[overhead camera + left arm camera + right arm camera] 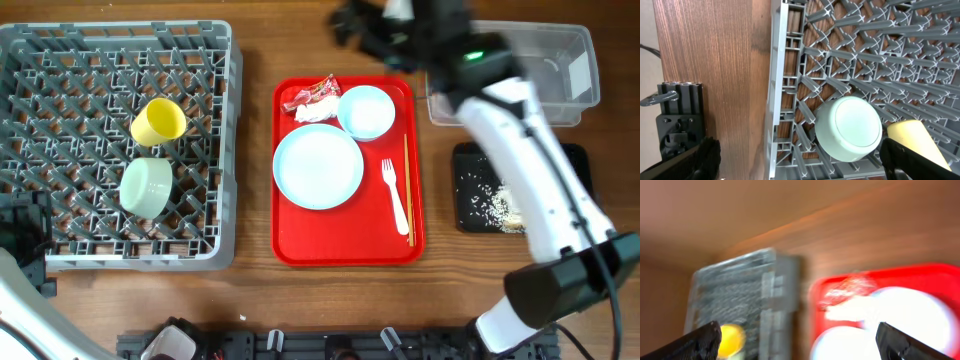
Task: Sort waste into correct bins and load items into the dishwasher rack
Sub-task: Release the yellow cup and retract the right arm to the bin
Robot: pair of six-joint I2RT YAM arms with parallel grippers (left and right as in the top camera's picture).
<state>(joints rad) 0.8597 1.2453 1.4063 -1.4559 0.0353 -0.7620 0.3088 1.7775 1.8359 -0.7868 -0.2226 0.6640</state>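
The grey dishwasher rack (115, 60) at the left holds the yellow cup (158, 121) and an upturned pale-green bowl (147, 186). On the red tray (345, 248) lie the red wrapper (312, 93), white napkin (316, 113), second bowl (365, 111), plate (318, 166) and white fork (396, 195). My right gripper (365, 30) is blurred, above the table behind the tray; its wrist view shows it open and empty (800, 347). My left gripper (800, 165) is open and empty, over the rack's near edge by the bowl (850, 129) and cup (917, 142).
The clear tub (560, 60) stands at the back right. The black tray (470, 165) below it holds rice scraps (495, 205). Two thin wooden sticks (408, 190) lie on the red tray beside the fork. My right arm spans the right side.
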